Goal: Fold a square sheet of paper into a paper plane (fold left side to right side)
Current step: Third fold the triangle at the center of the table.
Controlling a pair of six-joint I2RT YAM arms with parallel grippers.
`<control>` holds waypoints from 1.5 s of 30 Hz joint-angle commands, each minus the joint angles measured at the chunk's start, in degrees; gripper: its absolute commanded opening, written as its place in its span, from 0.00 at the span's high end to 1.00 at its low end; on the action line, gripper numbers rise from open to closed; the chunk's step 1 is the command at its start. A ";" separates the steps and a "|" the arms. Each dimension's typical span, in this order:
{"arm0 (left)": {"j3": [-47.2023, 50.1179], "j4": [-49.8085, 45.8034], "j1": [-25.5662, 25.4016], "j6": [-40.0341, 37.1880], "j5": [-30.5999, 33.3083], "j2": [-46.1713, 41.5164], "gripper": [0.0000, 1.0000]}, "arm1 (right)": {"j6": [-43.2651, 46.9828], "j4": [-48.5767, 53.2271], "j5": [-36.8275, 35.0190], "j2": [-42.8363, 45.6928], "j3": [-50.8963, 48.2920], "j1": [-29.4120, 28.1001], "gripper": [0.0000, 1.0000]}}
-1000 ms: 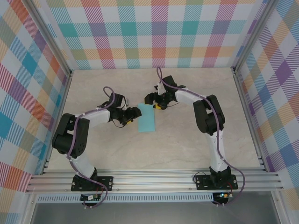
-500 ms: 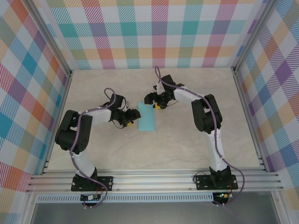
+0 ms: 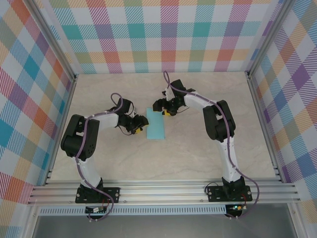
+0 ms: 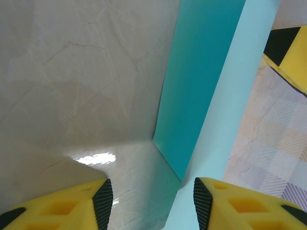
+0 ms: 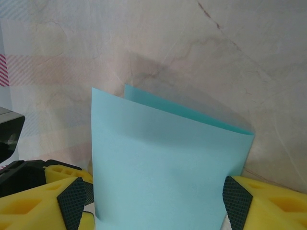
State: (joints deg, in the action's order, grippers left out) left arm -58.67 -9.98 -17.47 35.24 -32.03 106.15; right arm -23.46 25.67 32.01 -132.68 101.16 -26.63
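Beside the square sheet of paper (image 3: pixel 156 126), left end effector (image 4: pixel 151 201) gapes empty (right end effector (image 5: pixel 154 203), spread, straddles it).

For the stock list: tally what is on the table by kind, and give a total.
Paper, turquoise, folded over: 1
Arms, left arm and right arm: 2
Total: 3
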 commanded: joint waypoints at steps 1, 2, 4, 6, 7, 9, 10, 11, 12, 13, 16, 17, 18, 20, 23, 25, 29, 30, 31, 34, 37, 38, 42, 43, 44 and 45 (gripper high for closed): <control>-1.36 7.09 -1.69 0.38 -4.72 1.81 0.55 | 0.70 5.18 -1.00 -2.70 -0.44 -0.27 0.22; -1.22 6.91 -1.70 0.20 -4.58 1.27 0.56 | 0.70 5.14 -1.05 -2.67 -0.49 -0.29 0.22; -1.18 6.02 -1.71 -0.16 -4.14 0.25 0.57 | 0.61 5.06 -1.00 -2.64 -0.44 -0.25 0.22; -1.27 5.58 -1.80 -0.44 -4.13 0.07 0.58 | 0.53 4.95 -0.99 -2.65 -0.44 -0.30 0.22; -1.28 5.58 -1.76 -0.38 -4.18 0.10 0.59 | 0.42 4.82 -0.95 -2.65 -0.44 -0.27 0.22; -1.11 5.54 -1.74 -0.40 -3.85 0.29 0.60 | 0.55 4.83 -0.91 -2.67 -0.38 -0.33 0.22; -1.12 5.39 -1.69 -0.39 -3.61 0.34 0.61 | 0.54 4.96 -0.92 -2.63 -0.36 -0.22 0.22; -1.01 5.28 -1.75 -0.44 -3.36 0.37 0.62 | 0.61 5.03 -0.99 -2.58 -0.35 -0.26 0.22; -0.93 5.07 -1.76 -0.53 -3.24 0.30 0.64 | 0.70 5.02 -1.13 -2.58 -0.40 -0.26 0.22; -0.92 4.72 -1.76 -0.74 -3.10 0.26 0.65 | 0.70 5.03 -1.12 -2.49 -0.36 -0.26 0.22; -0.99 3.12 -1.77 -1.73 -1.98 0.18 0.72 | 0.95 4.33 -1.21 -1.83 -0.62 -0.26 0.21; -0.93 2.66 -1.77 -2.04 -1.61 0.11 0.75 | 1.09 3.89 -1.57 -1.25 -0.87 -0.24 0.21; -0.83 2.33 -1.80 -2.24 -1.32 0.11 0.78 | 1.34 3.20 -1.84 -0.46 -1.28 -0.27 0.20; -0.64 1.99 -1.71 -2.40 -1.09 0.23 0.84 | 2.07 1.89 -2.64 1.55 -2.21 -0.15 0.18; -0.61 1.82 -1.77 -2.30 -1.04 0.64 0.91 | 3.69 0.47 -4.32 4.81 -3.75 0.00 0.15; -0.83 1.46 -1.77 -2.11 -1.02 0.73 0.95 | 5.29 -0.43 -6.29 8.06 -5.79 0.26 0.14; -1.33 0.28 -1.86 -1.73 -0.71 0.31 0.98 | 9.26 -2.52 -9.08 15.51 -12.35 0.27 0.14; -1.35 0.14 -1.94 -1.52 -0.67 0.20 0.99 | 9.97 -3.97 -9.16 17.86 -15.29 0.10 0.15; -1.36 0.05 -1.95 -1.21 -0.66 0.07 0.99 | 10.46 -5.43 -9.20 19.87 -18.21 -0.08 0.15; -1.52 -0.21 -2.13 -0.44 -1.18 -0.15 1.00 | 12.30 -11.54 -10.62 26.92 -28.74 -1.90 0.19; -1.95 -0.86 -2.32 -0.17 -1.60 -0.24 1.00 | 13.39 -19.20 -14.18 32.85 -38.96 -5.71 0.20; -2.10 -1.04 -2.34 -0.14 -1.73 -0.26 1.00 | 13.94 -21.89 -15.92 34.34 -42.25 -7.80 0.21; -2.47 -1.77 -2.39 0.20 -2.45 0.09 1.00 | 19.66 -28.16 -26.34 36.31 -48.62 -17.07 0.21; -2.50 -2.00 -2.39 0.34 -2.50 0.12 1.00 | 21.19 -29.23 -28.93 36.16 -49.22 -18.95 0.21; -2.58 -2.21 -2.39 0.55 -2.66 0.20 1.00 | 22.84 -30.26 -31.97 35.62 -49.47 -21.36 0.20; -2.67 -2.45 -2.39 0.61 -2.77 0.16 1.00 | 24.24 -30.97 -34.30 34.91 -49.33 -22.90 0.21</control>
State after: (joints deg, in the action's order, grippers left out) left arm -60.01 -10.24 -19.09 35.18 -33.61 107.15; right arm -6.31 2.55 7.66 -97.45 52.05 -45.63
